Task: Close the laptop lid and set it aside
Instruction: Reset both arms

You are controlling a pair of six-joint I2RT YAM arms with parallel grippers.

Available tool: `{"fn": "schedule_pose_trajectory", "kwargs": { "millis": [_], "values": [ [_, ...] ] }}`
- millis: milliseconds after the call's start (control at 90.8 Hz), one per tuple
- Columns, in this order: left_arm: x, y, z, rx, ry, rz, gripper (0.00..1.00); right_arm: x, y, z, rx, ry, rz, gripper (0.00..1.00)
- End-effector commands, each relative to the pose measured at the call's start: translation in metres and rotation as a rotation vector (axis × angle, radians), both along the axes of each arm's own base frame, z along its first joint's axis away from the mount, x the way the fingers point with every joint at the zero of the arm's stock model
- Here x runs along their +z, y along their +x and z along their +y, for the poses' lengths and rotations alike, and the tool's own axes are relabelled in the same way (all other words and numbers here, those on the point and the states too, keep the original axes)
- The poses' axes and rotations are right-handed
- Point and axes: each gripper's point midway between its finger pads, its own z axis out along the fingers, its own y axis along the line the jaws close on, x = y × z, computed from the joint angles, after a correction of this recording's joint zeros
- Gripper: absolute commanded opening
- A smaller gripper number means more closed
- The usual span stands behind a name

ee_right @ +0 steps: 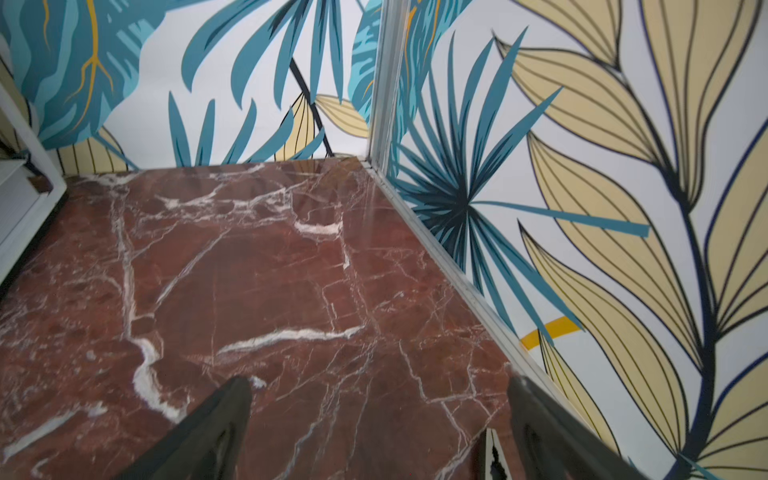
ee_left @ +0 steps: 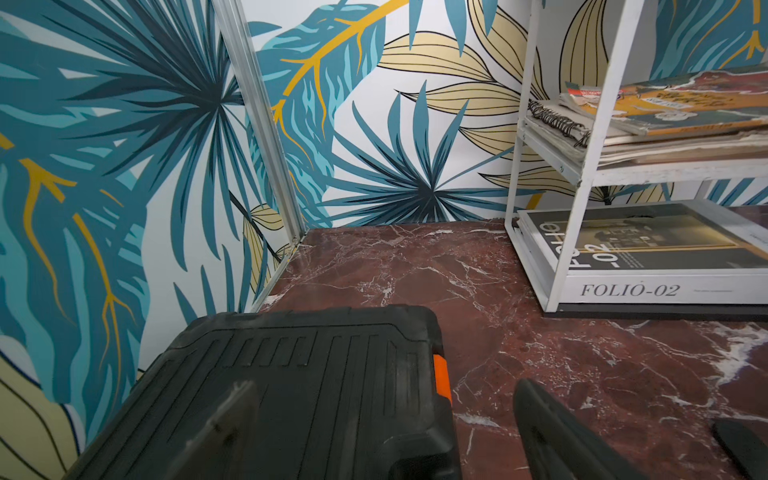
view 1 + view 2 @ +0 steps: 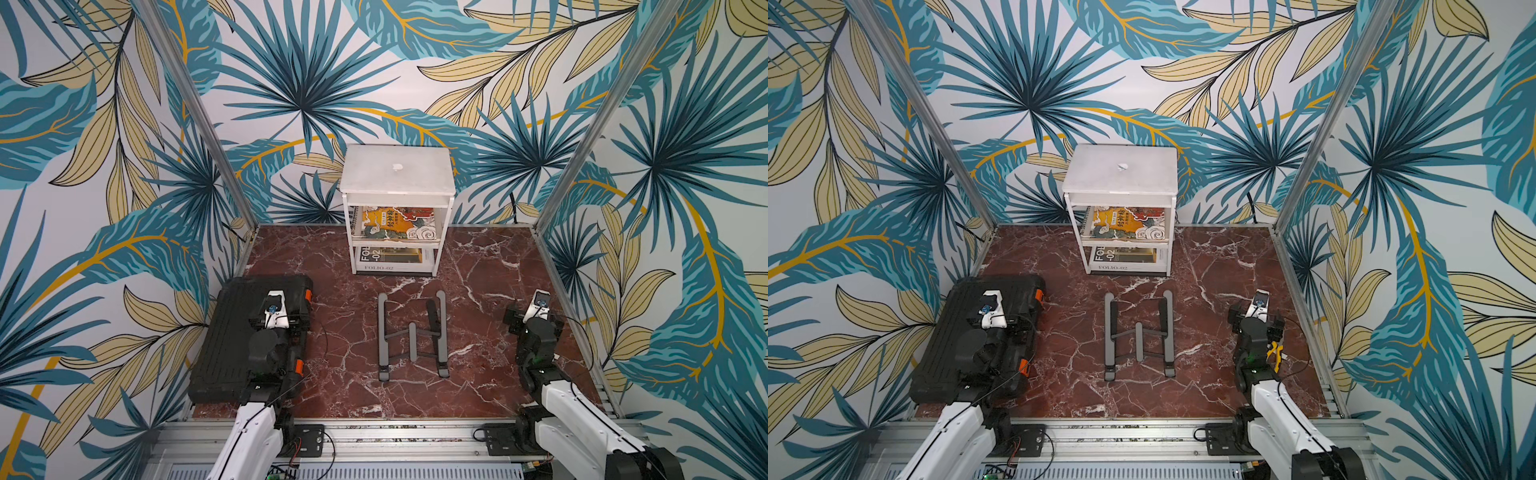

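The laptop (image 3: pixel 397 168) is lying flat on top of the white shelf (image 3: pixel 348 232), beyond the grey stand (image 3: pixel 412 338) and well apart from it, as both top views are showing; its lid (image 3: pixel 1100 174) is facing up with the logo on show and no screen or keys in sight, so it is reading as shut; the stand is sitting bare on the marble table (image 3: pixel 478 266). The left gripper (image 2: pixel 384 386) is hovering to the left of the stand, over the black case (image 3: pixel 232 332), with its fingers spread wide and nothing between them; the right gripper (image 1: pixel 378 382) is hovering to the right of the stand above bare marble, likewise spread and carrying nothing. Judging from this, both halves of the job are looking finished: lid down, laptop put away from the stand; nothing is appearing to remain beyond parking the arms.
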Motion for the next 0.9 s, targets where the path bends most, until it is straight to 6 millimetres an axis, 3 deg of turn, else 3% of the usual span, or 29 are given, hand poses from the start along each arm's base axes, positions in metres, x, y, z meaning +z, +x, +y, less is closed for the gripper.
{"fn": "schedule_pose_trajectory", "kwargs": {
  "millis": [0, 176, 330, 573, 749, 892],
  "values": [
    [0.013, 0.003, 0.002, 0.014, 0.014, -0.086, 1.0, 0.019, 0.002, -0.006, -0.023, -0.006, -0.127, 1.0],
    [-0.006, 0.014, 0.002, 0.014, -0.05, -0.071, 1.0, 0.004, 0.017, 0.001, 0.034, 0.022, -0.086, 0.99],
    [-0.024, 0.027, -0.004, -0.022, -0.017, -0.025, 1.0, -0.003, 0.029, -0.005, 0.01, 0.056, -0.11, 1.0],
    [-0.03, 0.046, -0.022, -0.126, -0.031, -0.081, 1.0, -0.017, 0.051, -0.003, 0.019, 0.041, -0.08, 0.99],
    [-0.057, 0.072, -0.041, -0.232, 0.001, -0.021, 1.0, -0.035, 0.071, 0.01, 0.087, 0.023, -0.017, 0.99],
    [-0.057, 0.087, -0.023, -0.124, -0.027, 0.014, 1.0, -0.044, 0.086, 0.014, 0.138, 0.039, 0.062, 0.99]
  ]
}}
